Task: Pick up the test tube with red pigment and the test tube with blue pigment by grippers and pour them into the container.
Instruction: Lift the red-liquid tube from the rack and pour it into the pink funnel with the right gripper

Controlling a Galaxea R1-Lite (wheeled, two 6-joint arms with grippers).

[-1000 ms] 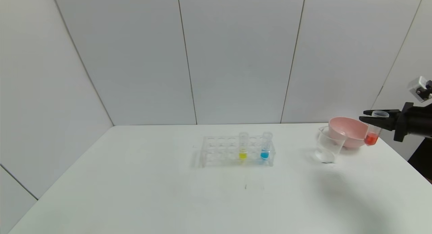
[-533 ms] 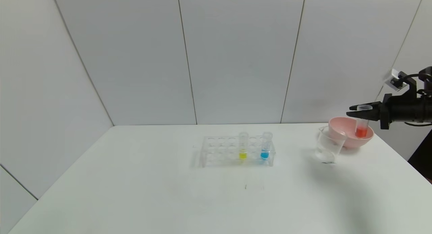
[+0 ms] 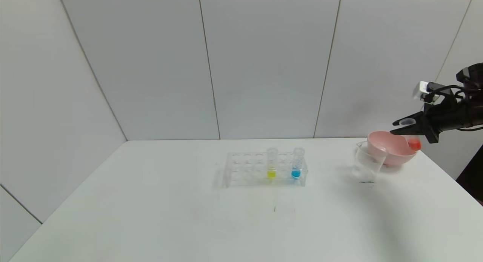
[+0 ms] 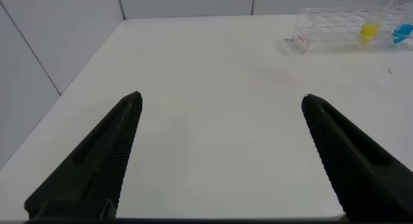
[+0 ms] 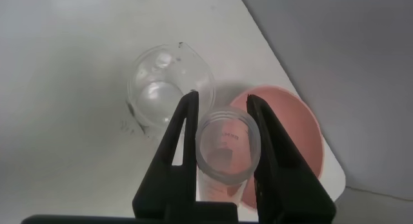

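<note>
Red tube (image 3: 410, 135), clamped in the right pincer (image 3: 404, 127), hangs tilted over the pink bowl (image 3: 388, 150); the clear beaker (image 3: 366, 162) stands just beside, toward the robot's left.

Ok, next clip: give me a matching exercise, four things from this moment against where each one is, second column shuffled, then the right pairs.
Things
1. test tube with red pigment
2. test tube with blue pigment
3. container
4. left gripper

Places
A. standing in the clear rack beside the yellow tube
B. open, above bare table, holding nothing
C. tilted in the shut right gripper, over the pink bowl
D. on the table, just in front of the pink bowl

Pairs: 1-C, 2-A, 3-D, 4-B
</note>
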